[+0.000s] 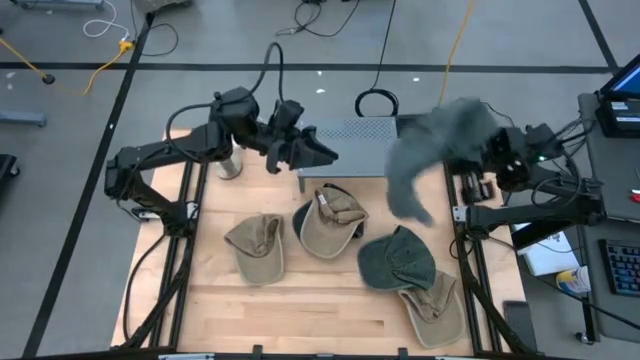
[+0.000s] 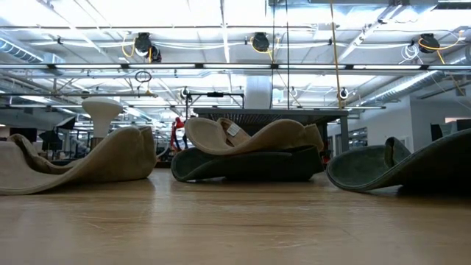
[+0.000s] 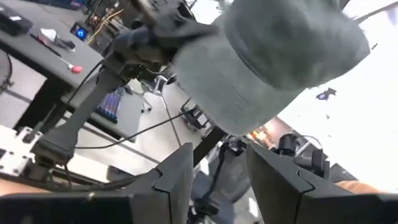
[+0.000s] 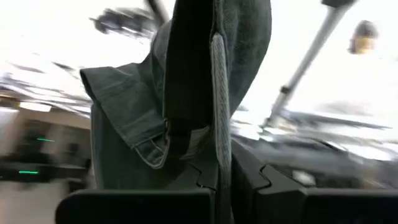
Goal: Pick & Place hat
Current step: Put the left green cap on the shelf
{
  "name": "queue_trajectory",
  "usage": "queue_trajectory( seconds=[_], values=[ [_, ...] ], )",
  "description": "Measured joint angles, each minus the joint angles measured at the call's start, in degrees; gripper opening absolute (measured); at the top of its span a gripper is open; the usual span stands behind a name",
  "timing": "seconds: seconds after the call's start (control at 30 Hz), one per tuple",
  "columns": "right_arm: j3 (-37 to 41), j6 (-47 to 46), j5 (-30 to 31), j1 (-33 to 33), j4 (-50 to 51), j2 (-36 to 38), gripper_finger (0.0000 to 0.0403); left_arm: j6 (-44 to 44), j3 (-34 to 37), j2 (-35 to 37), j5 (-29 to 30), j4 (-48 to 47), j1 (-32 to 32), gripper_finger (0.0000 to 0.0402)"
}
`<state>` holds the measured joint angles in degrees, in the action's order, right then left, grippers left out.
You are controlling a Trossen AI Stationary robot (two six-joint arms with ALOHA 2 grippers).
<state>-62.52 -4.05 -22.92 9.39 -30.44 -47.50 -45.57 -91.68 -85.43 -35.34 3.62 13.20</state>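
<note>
Hanging in the air at about two o'clock over the table, a grey hat (image 1: 440,150) is pinched by the right gripper (image 4: 224,171), whose fingers are pressed together on the fabric; the hat is blurred in the high view. It is held clear of the wooden table (image 1: 300,300), over its right part.

The left gripper (image 1: 318,150) is seen at about twelve o'clock, raised above the far edge of the table, with its fingers (image 3: 177,177) spread apart and nothing between them; in its wrist view the grey hat is seen beyond the fingers.

Five hats are left lying on the table: a tan hat (image 1: 258,245) at about nine o'clock, a second tan hat (image 1: 330,218) near the middle resting on a dark cap (image 2: 243,165), a dark green hat (image 1: 397,260) at four o'clock, and another tan hat (image 1: 435,300) just beside it at five o'clock, touching it.
</note>
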Motion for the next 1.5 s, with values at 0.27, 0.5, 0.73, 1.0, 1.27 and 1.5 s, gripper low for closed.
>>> queue_trajectory(
  seconds=[0.27, 0.5, 0.73, 1.0, 1.27, 1.5],
  values=[
    [0.0, 1.2, -14.8, -0.1, -10.4, -2.6, 0.0007, -6.3, 0.0, -0.2, -2.7, 1.3, 1.6, 0.0154],
    [0.0, 10.6, -16.1, 0.0, -17.9, -6.2, 0.0005, -15.2, 0.0, -3.7, -3.3, 12.3, 0.5, 0.0154],
    [0.0, 15.5, -16.2, 1.9, -21.7, -9.6, 0.0005, -26.1, 0.0, -9.7, -5.5, 25.2, 0.1, 0.0154],
    [0.0, 15.4, -17.7, 5.0, -21.8, -10.6, 0.0005, -31.9, 0.0, -15.1, -6.2, 34.1, -2.1, 0.0154],
    [0.0, 13.9, -18.0, 6.7, -21.6, -10.7, 0.0005, -33.0, 0.0, -15.7, -5.1, 36.6, -3.9, 0.0154],
    [0.0, 13.8, -17.9, 6.8, -21.4, -11.2, 0.0005, -31.6, 0.0, -15.8, -2.9, 36.5, -4.4, 0.0154]
  ],
)
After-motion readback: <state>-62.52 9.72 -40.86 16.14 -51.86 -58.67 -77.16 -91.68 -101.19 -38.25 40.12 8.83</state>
